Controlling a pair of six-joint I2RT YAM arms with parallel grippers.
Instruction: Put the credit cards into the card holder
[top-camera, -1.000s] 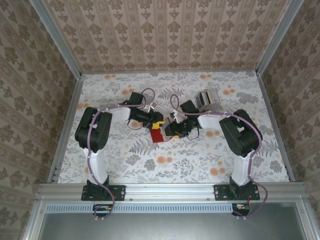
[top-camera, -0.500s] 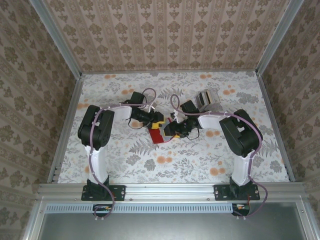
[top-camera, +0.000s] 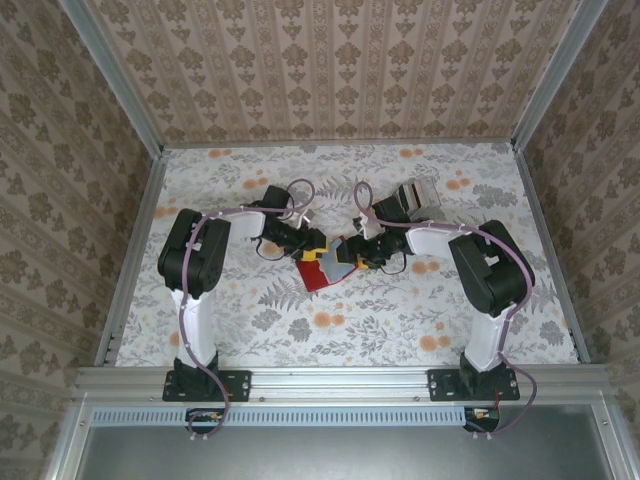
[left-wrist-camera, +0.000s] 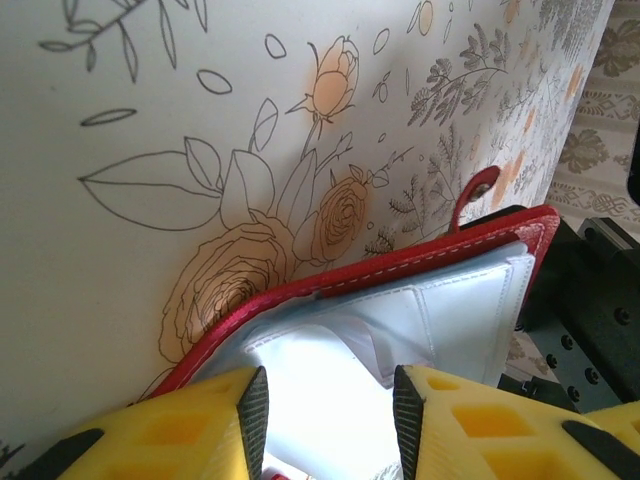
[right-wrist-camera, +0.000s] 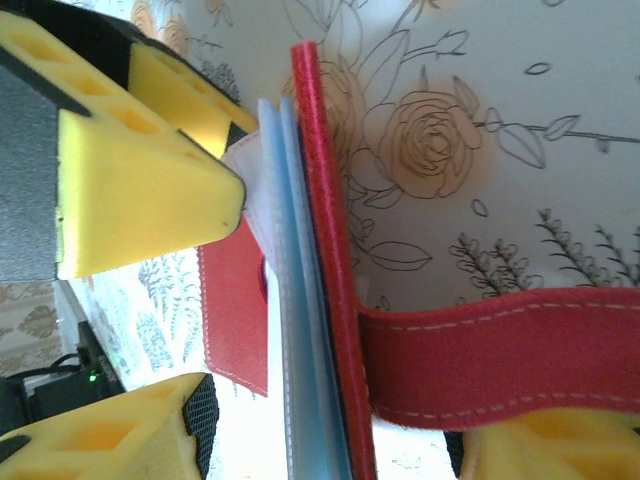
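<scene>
Spreading since a second ago, my right tool (top-camera: 349, 254) stands released beside the card holder (top-camera: 319, 275) mid-tabletop (top-camera: 480, 300); left wrist: left tool (left-wrist-camera: 325, 405) part open over its white sleeves; right wrist: pale sleeves but no cards show inside, so I judge putting the cards in remains.

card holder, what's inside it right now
Inside the open card holder are white pocket sleeves, and a pale blue sleeve edge sits against the red cover. How many cards are in, and how deep, is hidden by the sleeves and the left tool.
</scene>
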